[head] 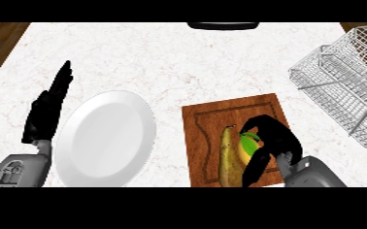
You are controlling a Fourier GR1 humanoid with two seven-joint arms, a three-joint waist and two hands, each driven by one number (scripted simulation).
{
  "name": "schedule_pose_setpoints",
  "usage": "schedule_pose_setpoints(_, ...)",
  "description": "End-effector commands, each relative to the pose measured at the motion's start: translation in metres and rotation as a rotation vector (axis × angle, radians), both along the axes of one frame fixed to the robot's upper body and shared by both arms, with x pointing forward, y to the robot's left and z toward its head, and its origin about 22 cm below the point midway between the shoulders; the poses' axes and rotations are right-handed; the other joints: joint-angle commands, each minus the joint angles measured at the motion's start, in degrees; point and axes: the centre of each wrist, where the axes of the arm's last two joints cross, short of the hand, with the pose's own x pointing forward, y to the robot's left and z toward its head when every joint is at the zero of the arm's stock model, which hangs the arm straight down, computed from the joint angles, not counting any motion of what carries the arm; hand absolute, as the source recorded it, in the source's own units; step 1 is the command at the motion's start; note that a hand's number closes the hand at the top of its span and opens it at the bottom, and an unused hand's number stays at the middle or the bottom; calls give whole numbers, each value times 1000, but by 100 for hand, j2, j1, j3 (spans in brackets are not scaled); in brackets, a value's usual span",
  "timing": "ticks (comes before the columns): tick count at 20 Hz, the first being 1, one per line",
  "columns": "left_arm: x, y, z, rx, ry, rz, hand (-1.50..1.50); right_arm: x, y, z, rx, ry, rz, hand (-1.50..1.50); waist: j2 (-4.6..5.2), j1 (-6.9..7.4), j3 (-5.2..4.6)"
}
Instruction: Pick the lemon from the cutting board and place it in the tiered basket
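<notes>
Two fruits lie on the board [208, 126]: a brownish pear [228, 160] and, just beside it, a green-yellow lemon [248, 144], largely hidden under the right hand [276, 138]. That hand is seen curled round the lemon, thumb and fingers closed about it, though whether the fruit has been lifted off the wood cannot be told from this view. The left hand [50, 106] is held open at the left edge, fingers straight and upward, at rest beside a white plate [108, 138] on the table [179, 63]. The wire basket [337, 82] stands at the right, well apart from the board, and nothing is seen in it. The task is judged to be in its early part: the grasp appears to be made, while the lift, the carry to the right and the release into the basket are left to be done. No brand, label or writing can be read anywhere. A dark object [222, 25] is cut off at the far edge.
</notes>
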Motion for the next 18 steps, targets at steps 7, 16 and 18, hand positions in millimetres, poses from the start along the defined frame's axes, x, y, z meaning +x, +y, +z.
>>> schedule_pose_setpoints(7, -1, -1, 12, 0, -3, -3, 0, -4, 5, 30, 65, -12, -82, 150, 31, -35, 37)
schedule_pose_setpoints(16, 7, -17, 11, -4, -52, -70, 0, 86, -2, 48, -63, -270, -586, 150, 214, 422, 15)
schedule_pose_setpoints(18, 4, -20, -1, 1, -28, -70, 0, 104, -4, 75, -67, -409, -664, 150, 192, 443, 11)
